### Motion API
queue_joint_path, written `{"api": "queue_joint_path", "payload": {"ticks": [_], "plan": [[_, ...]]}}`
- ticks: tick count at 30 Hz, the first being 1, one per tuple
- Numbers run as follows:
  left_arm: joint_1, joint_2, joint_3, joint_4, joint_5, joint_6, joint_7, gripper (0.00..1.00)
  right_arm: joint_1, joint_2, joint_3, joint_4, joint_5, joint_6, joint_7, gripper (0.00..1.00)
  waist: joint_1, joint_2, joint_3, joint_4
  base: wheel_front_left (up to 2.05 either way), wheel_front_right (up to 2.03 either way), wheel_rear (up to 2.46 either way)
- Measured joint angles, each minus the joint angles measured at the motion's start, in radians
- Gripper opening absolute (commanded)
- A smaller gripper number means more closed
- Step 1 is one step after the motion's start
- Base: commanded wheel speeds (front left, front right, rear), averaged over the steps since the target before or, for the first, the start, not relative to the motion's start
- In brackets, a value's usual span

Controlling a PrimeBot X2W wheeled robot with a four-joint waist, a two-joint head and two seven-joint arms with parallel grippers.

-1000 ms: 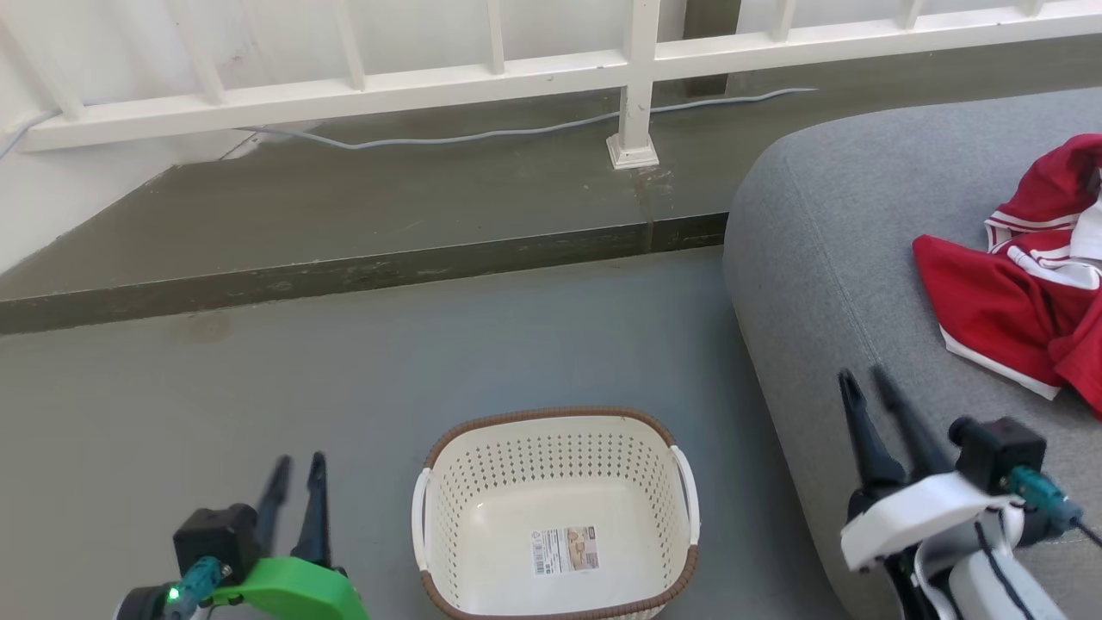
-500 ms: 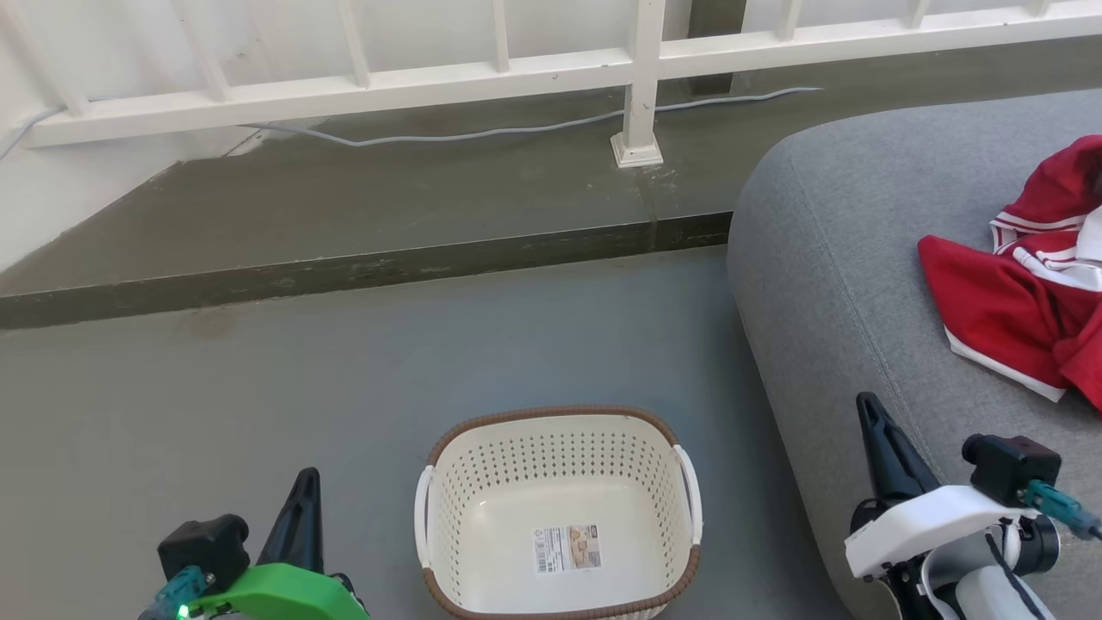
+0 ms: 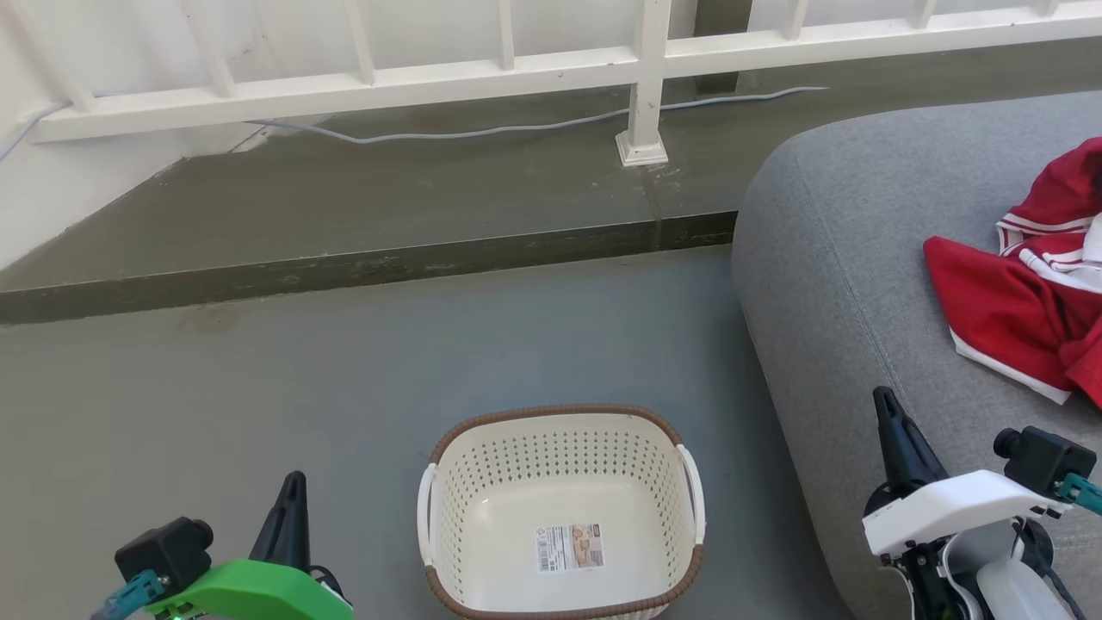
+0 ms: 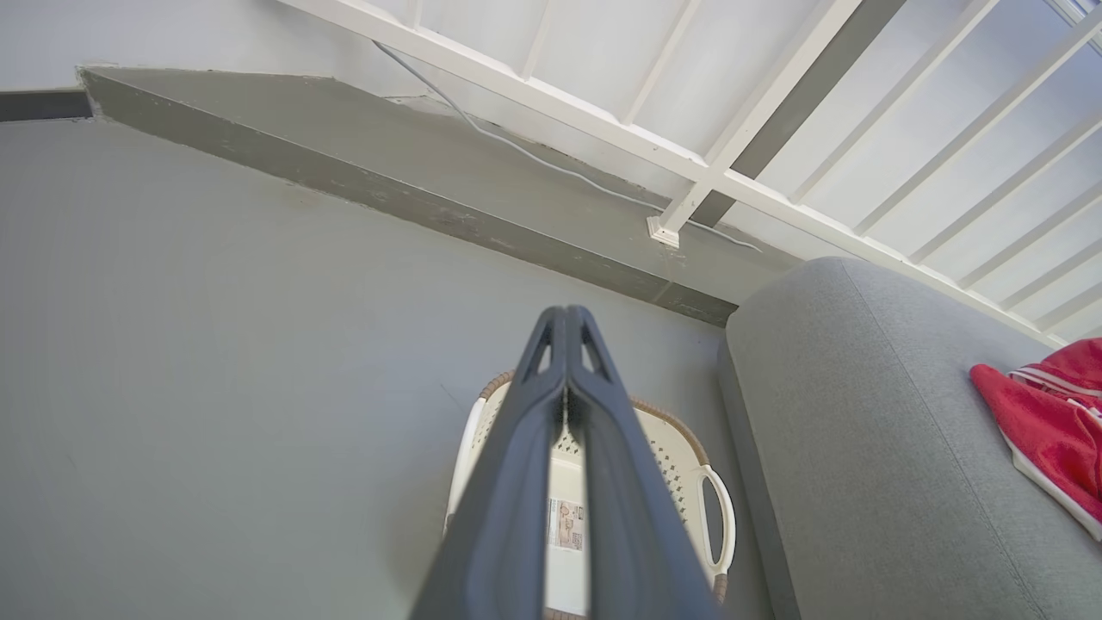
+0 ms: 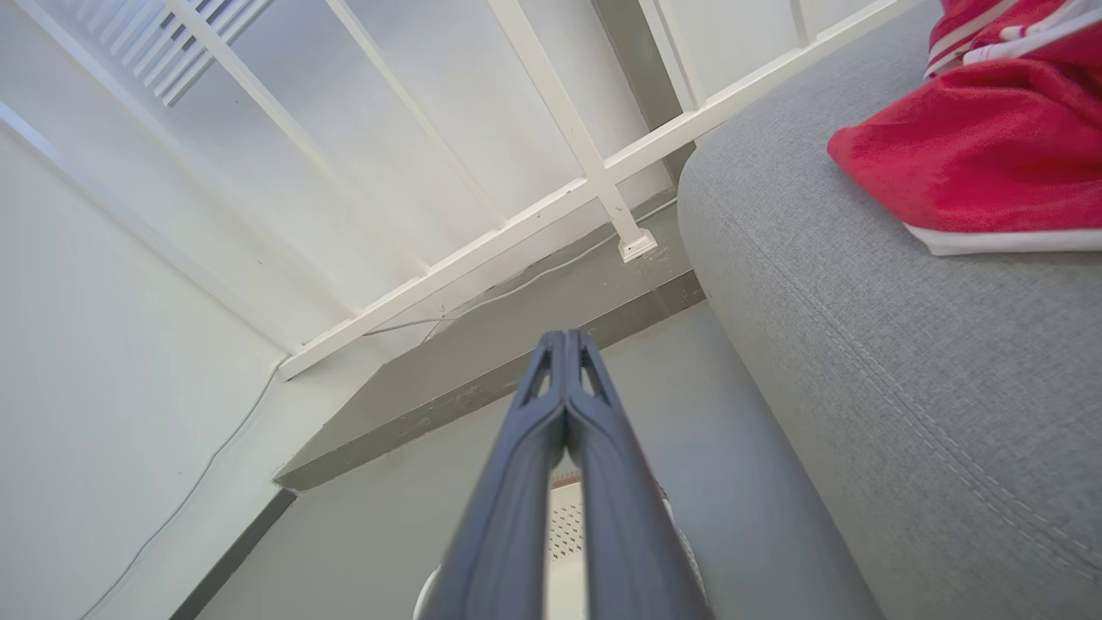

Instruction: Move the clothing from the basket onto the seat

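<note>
Has the left end effector pressed shut on nothing, low at the left above the grey floor, beside the basket. Finds that basket upright on the floor with a label sticker on its bottom, near the seat to its right. Has the right end effector likewise shut and empty over the seat's near edge, with the clothing lying crumpled on the seat farther right, apart from both

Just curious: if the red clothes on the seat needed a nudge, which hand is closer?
Probably the right hand: it hangs beside the seat, nearest the clothing. The left hand sits beyond the empty basket, over the floor.
</note>
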Motion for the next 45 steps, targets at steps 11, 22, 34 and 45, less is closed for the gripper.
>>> {"api": "queue_joint_path", "payload": {"ticks": [11, 22, 34, 45], "plan": [[-0.004, 0.000, 0.029, 0.026, -0.138, -0.026, 0.018, 0.00, -0.003, 0.010, -0.038, 0.009, 0.137, 0.015, 0.040, 0.00, 0.0000, 0.0000, 0.001, 0.006, 0.00, 0.00, 0.00], [-0.029, 0.001, 0.058, 0.051, -0.284, -0.059, 0.035, 0.00, -0.023, 0.018, -0.078, 0.021, 0.272, 0.032, 0.074, 0.00, 0.0000, 0.0000, 0.002, 0.012, 0.00, 0.00, 0.00], [-0.053, 0.001, 0.087, 0.088, -0.441, -0.088, 0.051, 0.00, -0.040, 0.036, -0.121, 0.038, 0.425, 0.047, 0.112, 0.00, 0.0000, 0.0000, 0.003, 0.018, 0.00, 0.00, 0.00], [-0.083, 0.001, 0.113, 0.123, -0.581, -0.114, 0.061, 0.00, -0.049, 0.043, -0.160, 0.049, 0.562, 0.065, 0.143, 0.00, 0.0000, 0.0000, 0.004, 0.024, 0.00, 0.00, 0.00]]}}
